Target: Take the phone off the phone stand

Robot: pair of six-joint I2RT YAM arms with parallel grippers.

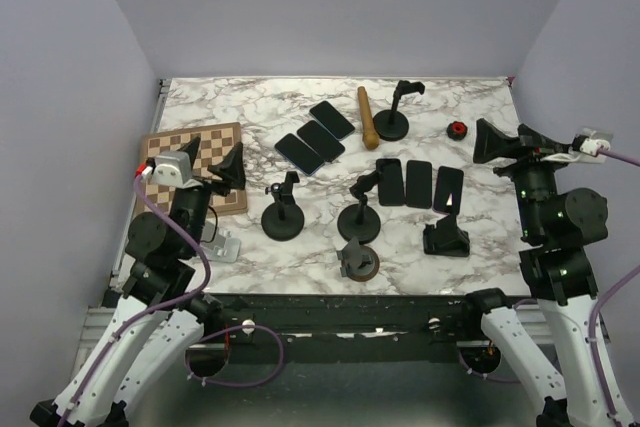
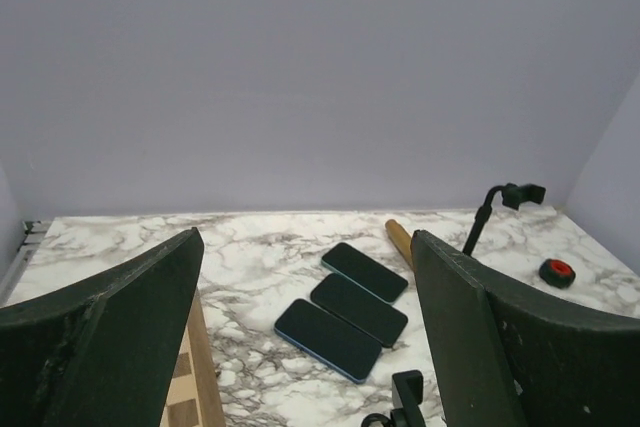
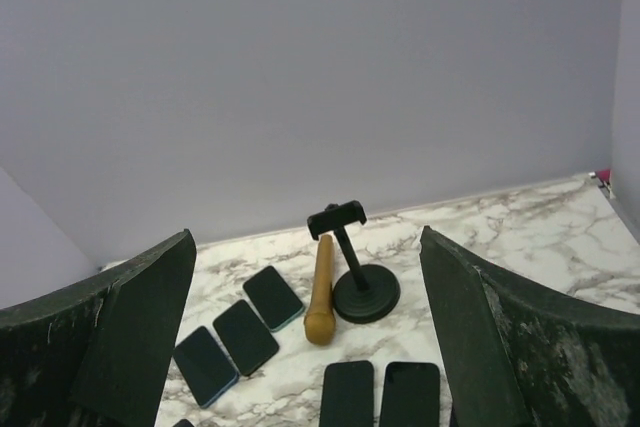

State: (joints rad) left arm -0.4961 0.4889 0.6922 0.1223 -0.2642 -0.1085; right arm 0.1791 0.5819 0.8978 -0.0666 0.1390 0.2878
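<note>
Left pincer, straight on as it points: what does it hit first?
Looks free nearby. The open left pincer points over three flat phones; the nearest phone is the likeliest first contact if it dips, else the back wall. Depth unclear.

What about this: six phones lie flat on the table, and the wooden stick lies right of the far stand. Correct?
No. The top view shows the wooden stick left of the far stand, not right. Six phones do lie flat on the table.

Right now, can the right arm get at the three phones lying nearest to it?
Probably yes: the open right gripper hangs beside the three phones, which lie flat with nothing standing between.
</note>
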